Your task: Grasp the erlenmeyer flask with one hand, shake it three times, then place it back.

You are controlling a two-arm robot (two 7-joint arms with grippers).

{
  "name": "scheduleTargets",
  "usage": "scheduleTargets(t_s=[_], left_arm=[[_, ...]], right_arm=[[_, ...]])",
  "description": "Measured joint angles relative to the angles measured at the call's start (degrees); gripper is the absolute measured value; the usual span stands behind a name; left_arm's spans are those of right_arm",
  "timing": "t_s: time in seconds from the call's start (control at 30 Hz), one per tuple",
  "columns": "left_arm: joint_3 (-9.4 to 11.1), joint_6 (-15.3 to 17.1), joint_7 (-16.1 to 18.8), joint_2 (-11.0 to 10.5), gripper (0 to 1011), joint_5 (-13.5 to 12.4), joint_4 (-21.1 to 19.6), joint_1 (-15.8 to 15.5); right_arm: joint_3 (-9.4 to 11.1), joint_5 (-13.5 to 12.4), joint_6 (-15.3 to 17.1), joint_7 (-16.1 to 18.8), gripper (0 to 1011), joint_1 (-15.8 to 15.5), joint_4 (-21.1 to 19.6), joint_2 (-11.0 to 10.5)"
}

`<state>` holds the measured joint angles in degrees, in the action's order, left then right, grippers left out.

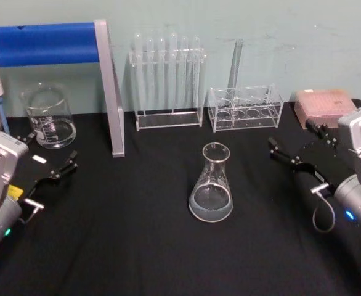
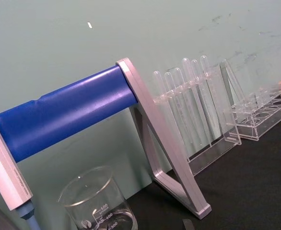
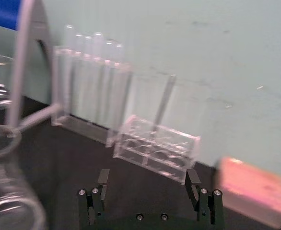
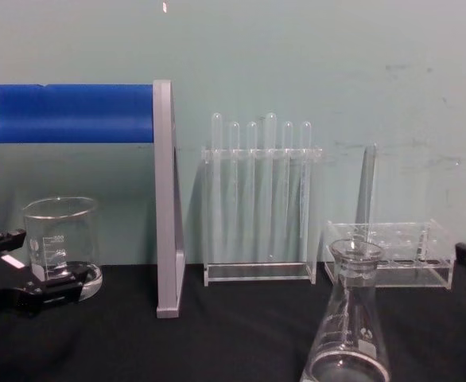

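Head view: right claw (image 1: 291, 153) open beside erlenmeyer flask (image 1: 211, 184) mid-counter; left claw (image 1: 47, 158) open, parked. We'd grip the neck squarely.

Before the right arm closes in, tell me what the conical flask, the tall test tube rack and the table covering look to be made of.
Erlenmeyer flask: apparently clear glass, glossy, with white printed markings and a little clear liquid visible through the wall.
Tall test tube rack: probably clear acrylic; flat transparent panels with bright edges.
Table covering: seemingly matte black cloth; no reflections show on it.

Even, soft light; right wrist view seems motion-blurred
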<state>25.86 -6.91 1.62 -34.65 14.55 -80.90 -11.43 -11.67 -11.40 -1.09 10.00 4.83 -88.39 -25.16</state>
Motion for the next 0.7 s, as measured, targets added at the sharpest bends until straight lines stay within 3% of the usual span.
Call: scheduleTargets(t_s=[0.13, 0.27, 0.37, 0.53, 0.7], left_arm=[[0.0, 0.0, 0.0, 0.0, 1001, 0.0, 0.0, 0.0], [0.0, 0.0, 0.0, 0.0, 1001, 0.0, 0.0, 0.0], [0.0, 0.0, 0.0, 0.0, 1001, 0.0, 0.0, 0.0], [0.0, 0.0, 0.0, 0.0, 1001, 0.0, 0.0, 0.0], [0.0, 0.0, 0.0, 0.0, 1001, 0.0, 0.0, 0.0]], right_arm=[[-1.04, 7.02, -2.59, -5.01, 1000, 1.93, 3.25, 1.27], [-1.75, 11.66, -4.07, -8.45, 1000, 2.92, 5.32, 2.01], [-2.53, 16.9, -5.77, -12.34, 1000, 3.65, 7.35, 2.73], [-3.17, 21.67, -7.65, -15.62, 1000, 4.0, 8.81, 3.21], [-3.45, 24.81, -8.83, -17.49, 1000, 4.05, 9.39, 3.47]])
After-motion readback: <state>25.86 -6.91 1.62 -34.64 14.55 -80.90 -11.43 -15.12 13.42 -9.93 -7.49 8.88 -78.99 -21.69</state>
